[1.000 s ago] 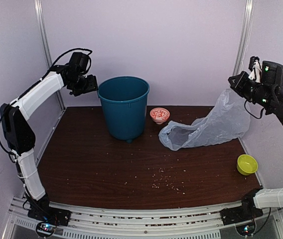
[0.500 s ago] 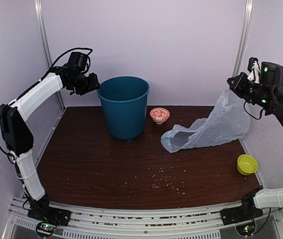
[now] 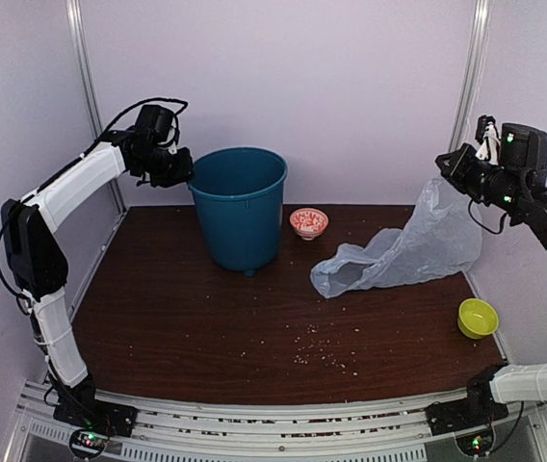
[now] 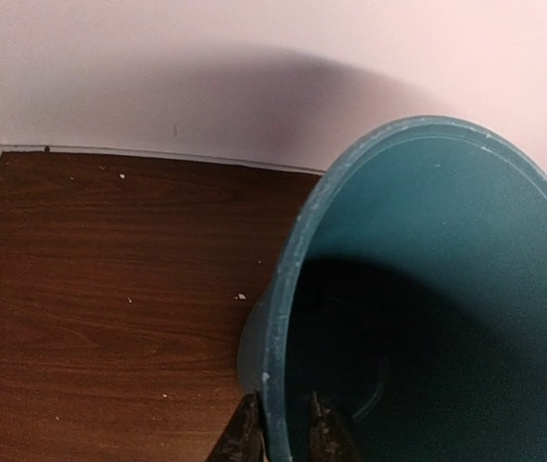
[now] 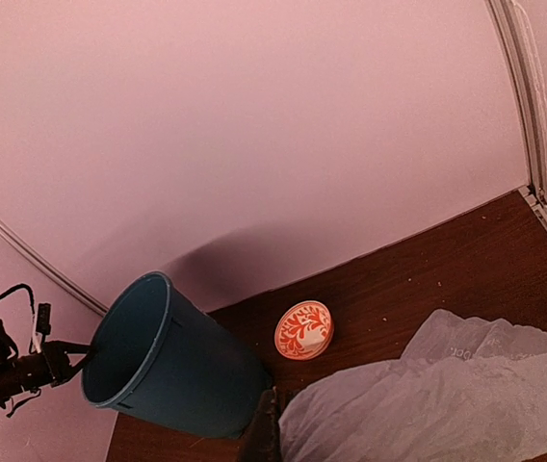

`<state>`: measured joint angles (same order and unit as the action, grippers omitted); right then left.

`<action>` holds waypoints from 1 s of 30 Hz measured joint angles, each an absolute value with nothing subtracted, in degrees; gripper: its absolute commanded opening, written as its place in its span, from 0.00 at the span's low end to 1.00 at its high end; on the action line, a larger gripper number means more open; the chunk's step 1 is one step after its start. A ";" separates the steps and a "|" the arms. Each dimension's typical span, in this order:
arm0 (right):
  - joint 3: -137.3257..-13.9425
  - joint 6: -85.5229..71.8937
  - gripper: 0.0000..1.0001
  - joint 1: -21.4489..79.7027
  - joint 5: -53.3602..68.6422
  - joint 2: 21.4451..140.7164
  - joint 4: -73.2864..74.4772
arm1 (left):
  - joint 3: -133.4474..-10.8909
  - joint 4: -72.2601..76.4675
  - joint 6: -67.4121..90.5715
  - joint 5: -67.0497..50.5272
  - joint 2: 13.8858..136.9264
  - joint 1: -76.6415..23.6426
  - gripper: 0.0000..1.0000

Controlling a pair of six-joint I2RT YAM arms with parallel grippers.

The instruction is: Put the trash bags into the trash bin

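Note:
The teal-blue trash bin (image 3: pixel 240 207) stands upright at the back left of the table. My left gripper (image 3: pixel 179 171) is at its left rim. In the left wrist view the fingers (image 4: pixel 245 438) straddle the bin's (image 4: pixel 428 289) rim, one outside and one inside, pinched on it. The grey-blue trash bag (image 3: pixel 399 252) hangs from my right gripper (image 3: pixel 444 166), raised at the right and shut on the bag's top. The bag's lower end trails on the table towards the middle. In the right wrist view the bag (image 5: pixel 428 404) drapes below the gripper (image 5: pixel 266 433), with the bin (image 5: pixel 172 371) beyond.
A small red-patterned bowl (image 3: pixel 309 222) sits just right of the bin, near the bag's trailing end. A lime-green bowl (image 3: pixel 478 318) rests near the table's right edge. Crumbs (image 3: pixel 322 351) are scattered over the front middle of the brown table (image 3: pixel 177 318).
My left gripper has moved right onto the bin's rim and closed its fingers over it. My right gripper has barely moved, still holding the bag.

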<state>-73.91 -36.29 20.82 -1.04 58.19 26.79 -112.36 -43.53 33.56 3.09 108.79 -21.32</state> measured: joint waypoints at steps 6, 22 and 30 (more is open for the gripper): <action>-73.89 -36.45 0.00 20.82 -0.40 58.81 26.68 | -113.21 -45.95 32.38 3.16 108.75 -21.34 0.00; -83.57 -36.53 0.00 20.80 -1.10 65.21 27.51 | -104.18 -53.71 26.06 -2.85 97.91 -30.28 0.00; -101.34 -36.67 0.00 20.80 -2.94 70.46 29.26 | -102.74 -51.03 26.61 -7.11 97.82 -40.07 0.00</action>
